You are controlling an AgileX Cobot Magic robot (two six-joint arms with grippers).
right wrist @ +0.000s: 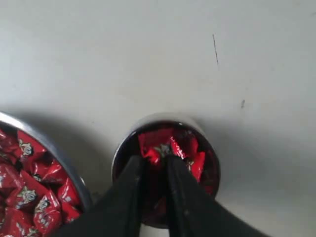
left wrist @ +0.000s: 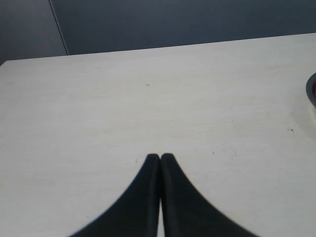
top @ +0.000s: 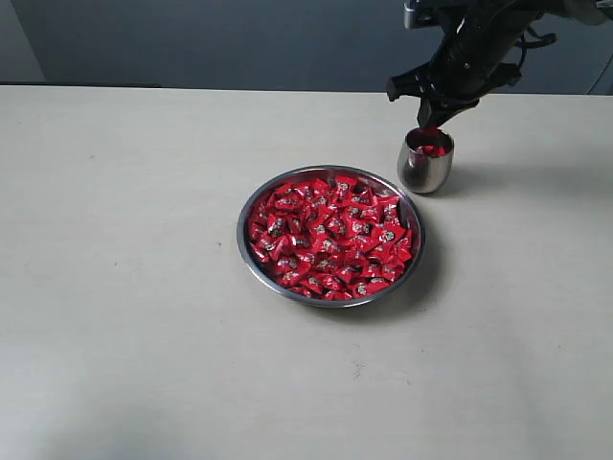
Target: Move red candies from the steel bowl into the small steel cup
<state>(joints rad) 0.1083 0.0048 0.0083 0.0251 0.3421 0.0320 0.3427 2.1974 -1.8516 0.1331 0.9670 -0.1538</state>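
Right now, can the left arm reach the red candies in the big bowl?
Probably yes. Only bare table lies between its shut jaws and the rim of the steel bowl, and the right arm hangs over the small steel cup, not the bowl. The red candies lie uncovered.

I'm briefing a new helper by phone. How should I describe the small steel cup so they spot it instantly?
On the pale table sits a wide steel bowl heaped with red candies. Beside its rim, toward the right arm's side, stands the small steel cup, beneath the right gripper. It alone is narrow and egg-sided, holding only a few candies.
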